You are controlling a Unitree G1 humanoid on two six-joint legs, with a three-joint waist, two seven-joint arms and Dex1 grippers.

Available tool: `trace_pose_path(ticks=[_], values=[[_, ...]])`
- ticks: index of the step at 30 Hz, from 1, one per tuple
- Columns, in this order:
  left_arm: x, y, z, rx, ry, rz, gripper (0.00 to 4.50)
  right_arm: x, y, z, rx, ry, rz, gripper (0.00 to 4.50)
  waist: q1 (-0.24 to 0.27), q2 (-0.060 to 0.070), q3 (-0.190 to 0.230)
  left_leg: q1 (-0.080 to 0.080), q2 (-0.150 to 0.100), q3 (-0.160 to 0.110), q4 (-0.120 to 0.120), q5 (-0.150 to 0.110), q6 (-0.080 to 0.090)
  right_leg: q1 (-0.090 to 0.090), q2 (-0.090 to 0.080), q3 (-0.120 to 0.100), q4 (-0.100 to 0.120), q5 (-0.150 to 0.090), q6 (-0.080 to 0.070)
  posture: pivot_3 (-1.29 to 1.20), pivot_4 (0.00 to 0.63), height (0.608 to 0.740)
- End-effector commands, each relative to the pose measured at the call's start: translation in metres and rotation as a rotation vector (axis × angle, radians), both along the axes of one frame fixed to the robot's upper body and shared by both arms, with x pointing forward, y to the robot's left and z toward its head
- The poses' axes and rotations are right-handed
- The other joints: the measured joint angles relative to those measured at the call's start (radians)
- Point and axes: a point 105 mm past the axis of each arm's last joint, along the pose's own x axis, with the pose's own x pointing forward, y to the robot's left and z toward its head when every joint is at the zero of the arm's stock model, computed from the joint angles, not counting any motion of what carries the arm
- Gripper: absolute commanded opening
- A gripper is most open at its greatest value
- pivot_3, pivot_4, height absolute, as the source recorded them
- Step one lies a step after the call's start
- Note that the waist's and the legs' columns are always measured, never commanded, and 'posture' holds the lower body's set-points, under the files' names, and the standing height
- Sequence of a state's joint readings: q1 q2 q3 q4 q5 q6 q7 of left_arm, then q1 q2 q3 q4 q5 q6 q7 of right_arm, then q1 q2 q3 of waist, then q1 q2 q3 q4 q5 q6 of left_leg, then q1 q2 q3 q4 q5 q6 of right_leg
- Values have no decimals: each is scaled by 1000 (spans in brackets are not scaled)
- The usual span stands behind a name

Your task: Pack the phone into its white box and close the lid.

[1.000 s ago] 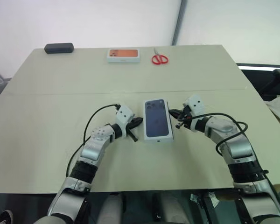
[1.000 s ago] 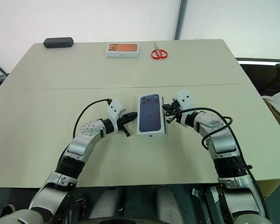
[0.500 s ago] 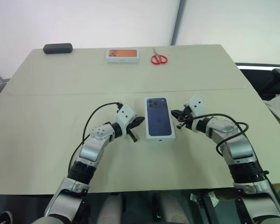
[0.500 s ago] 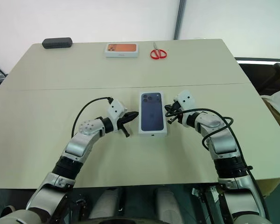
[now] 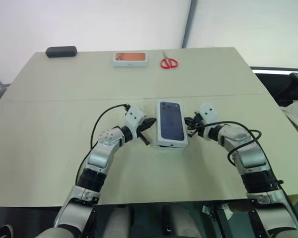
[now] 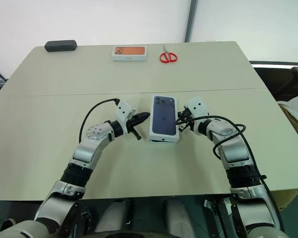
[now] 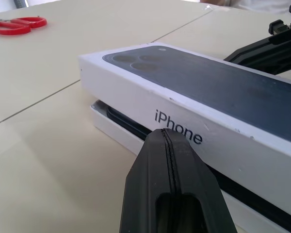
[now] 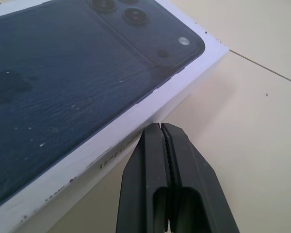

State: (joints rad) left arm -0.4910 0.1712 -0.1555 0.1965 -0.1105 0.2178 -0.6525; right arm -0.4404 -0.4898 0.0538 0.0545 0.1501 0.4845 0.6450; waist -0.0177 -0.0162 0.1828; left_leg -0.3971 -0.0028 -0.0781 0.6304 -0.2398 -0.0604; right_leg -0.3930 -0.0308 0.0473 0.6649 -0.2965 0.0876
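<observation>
One lid, printed with a dark blue phone picture, sits over one white box near the middle of a beige table, flanked by two robot grippers. In the left wrist view the lid rests raised and slightly askew on the white box, not fully seated, and a thin dark strip in the gap between them appears to be the phone, though too little of it shows to be sure. The left gripper, its two black fingers pressed together with nothing between them, has its tip at the lid's left side wall, against the printed lettering. The right gripper, likewise closed on nothing, points at the lid's right side wall, its tip touching or just short of it. Three other items lie along the table's far edge, well apart from the grippers: one black oblong case at the far left corner, one white box with orange top nearer the centre, and one pair of red-handled scissors just to its right. A faint seam runs across the tabletop just beyond the lid. Behind the table stands a plain white wall with a dark vertical pipe running up it, and dark furniture shows past the table's right edge.
</observation>
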Motion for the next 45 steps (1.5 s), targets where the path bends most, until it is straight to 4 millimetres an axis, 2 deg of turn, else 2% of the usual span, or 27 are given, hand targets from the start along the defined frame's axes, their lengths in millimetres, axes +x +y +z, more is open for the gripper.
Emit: trace_pose_path(ticks=[1,17,27,31,36,39,42,45], values=[[-2,-4,5,-20,-11,-20,0,0,15,13,17,-57,55,54,0,0,0,0,0,0,0,0,0,0,0,0,0,0,0,0,150,740],[-5,3,-3,-9,7,5,0,-11,16,5,-16,-19,104,54,0,0,0,0,0,0,0,0,0,0,0,0,0,0,0,0,150,740],[-4,9,-9,-10,29,32,0,-9,14,1,-49,-28,89,54,-1,0,0,1,0,0,0,0,0,0,0,0,0,0,0,0,150,740],[-3,17,-9,-9,31,47,0,-3,5,5,-57,-43,53,54,-2,0,0,1,0,0,0,0,0,0,0,0,0,0,0,0,150,740],[6,32,-8,-8,34,95,0,15,-27,7,-86,-60,-100,54,1,0,0,1,0,0,1,0,0,1,0,0,0,0,-1,0,150,740],[15,33,0,-50,26,122,0,21,-29,16,-41,-102,-133,54,4,0,0,1,0,0,1,0,0,1,0,0,0,0,-1,0,150,740],[24,21,22,-140,5,120,0,22,-16,36,78,-149,-101,54,3,0,0,1,0,0,1,0,0,1,0,0,0,0,-1,0,150,740],[26,5,40,-208,-19,84,0,14,7,51,167,-181,4,54,3,0,0,0,0,0,1,0,0,1,0,0,0,1,0,0,150,740]])
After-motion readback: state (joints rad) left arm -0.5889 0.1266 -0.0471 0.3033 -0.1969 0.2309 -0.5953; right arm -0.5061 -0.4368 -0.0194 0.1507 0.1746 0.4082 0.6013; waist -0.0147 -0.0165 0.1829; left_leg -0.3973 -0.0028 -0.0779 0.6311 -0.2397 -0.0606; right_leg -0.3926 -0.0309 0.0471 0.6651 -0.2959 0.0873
